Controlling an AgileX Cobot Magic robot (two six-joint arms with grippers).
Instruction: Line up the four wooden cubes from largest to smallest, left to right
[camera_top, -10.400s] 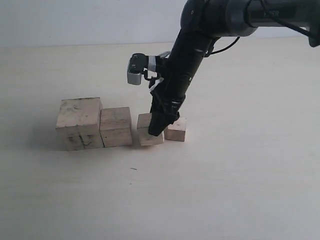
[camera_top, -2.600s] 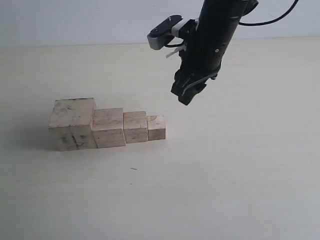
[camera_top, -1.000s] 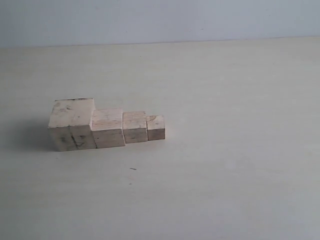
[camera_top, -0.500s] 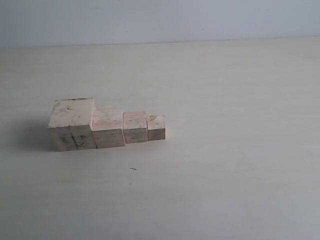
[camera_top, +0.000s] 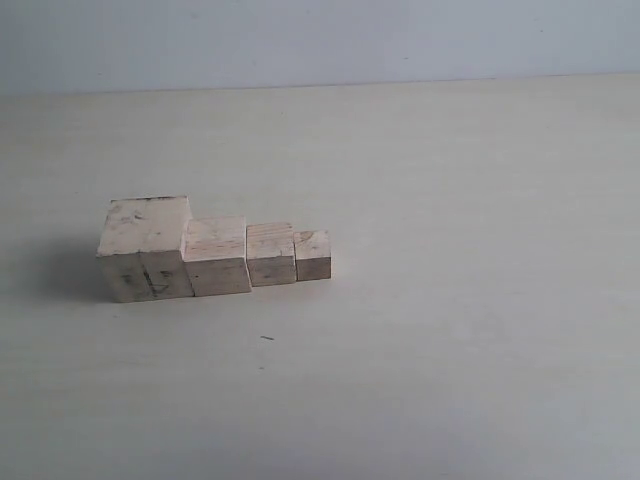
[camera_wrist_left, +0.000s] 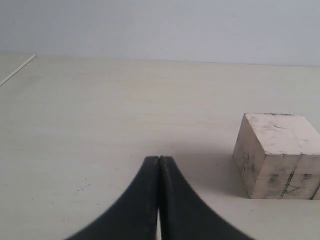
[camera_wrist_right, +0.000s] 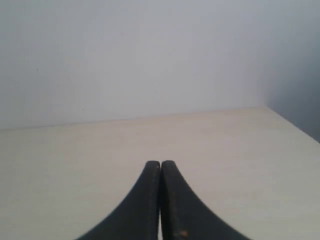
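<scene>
Four rough wooden cubes (camera_top: 215, 255) touch in a row on the smooth, open surface (camera_top: 460, 300); your left hand (camera_wrist_left: 159, 167) and right hand (camera_wrist_right: 160, 170) are pinched closed.

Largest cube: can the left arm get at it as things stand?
Probably yes. Only bare table lies between the left gripper and the largest cube; its fingers are shut, so they must open first.
</scene>
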